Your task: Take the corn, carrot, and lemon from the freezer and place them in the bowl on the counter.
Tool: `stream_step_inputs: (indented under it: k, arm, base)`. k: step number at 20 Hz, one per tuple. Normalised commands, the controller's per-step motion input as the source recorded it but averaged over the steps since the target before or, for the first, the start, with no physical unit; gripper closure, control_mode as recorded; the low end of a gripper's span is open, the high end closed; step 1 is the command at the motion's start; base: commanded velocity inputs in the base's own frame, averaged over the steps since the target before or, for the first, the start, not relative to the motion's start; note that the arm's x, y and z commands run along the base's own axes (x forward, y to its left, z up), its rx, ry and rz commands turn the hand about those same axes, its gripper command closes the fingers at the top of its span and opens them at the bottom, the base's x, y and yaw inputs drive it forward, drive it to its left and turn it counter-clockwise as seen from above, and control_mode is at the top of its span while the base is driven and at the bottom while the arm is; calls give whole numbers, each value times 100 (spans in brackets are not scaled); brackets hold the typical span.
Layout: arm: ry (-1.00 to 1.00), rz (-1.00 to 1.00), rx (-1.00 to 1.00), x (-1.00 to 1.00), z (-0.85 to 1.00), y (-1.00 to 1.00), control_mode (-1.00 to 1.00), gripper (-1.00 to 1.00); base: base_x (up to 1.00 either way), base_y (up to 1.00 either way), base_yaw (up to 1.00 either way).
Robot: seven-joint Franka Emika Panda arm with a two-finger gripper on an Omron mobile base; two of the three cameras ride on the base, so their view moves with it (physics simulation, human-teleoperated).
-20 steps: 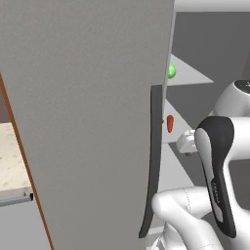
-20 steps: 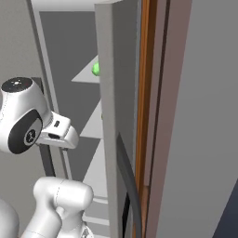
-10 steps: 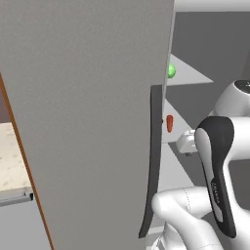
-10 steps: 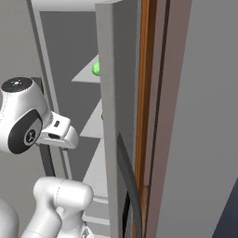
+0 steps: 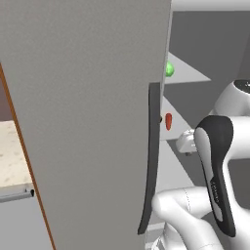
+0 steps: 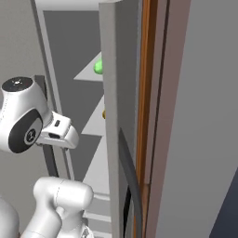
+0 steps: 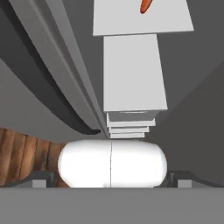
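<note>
Tool (image 7: 111,183) jaws wide apart, holding nothing; facing freezer (image 7: 131,70) shelves; carrot (image 7: 146,5) well beyond.

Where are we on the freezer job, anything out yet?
Done: the freezer door stands open. In hand: nothing; the gripper is open and empty, facing the white shelves. Left: the corn and carrot sit on their shelves, a yellow edge, probably the lemon, shows behind the door, and all three need bowling.
</note>
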Motion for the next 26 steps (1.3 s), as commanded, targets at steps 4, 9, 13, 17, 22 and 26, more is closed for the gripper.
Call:
stream_step_inputs:
  k: [4, 9, 13, 17, 22, 26]
  arm:
    - [0, 0, 0, 0, 0, 0, 100, -100]
    - [0, 0, 0, 0, 0, 0, 100, -100]
    - [0, 0, 0, 0, 0, 0, 100, -100]
    - [0, 0, 0, 0, 0, 0, 100, -100]
    - [0, 0, 0, 0, 0, 0, 100, -100]
    - [0, 0, 0, 0, 0, 0, 100, -100]
  base:
    - [-62, -2, 3]
    - [-28, -1, 1]
    - [13, -13, -22]
    - [33, -18, -29]
    - [54, -15, -21]
    - [77, -12, -3]
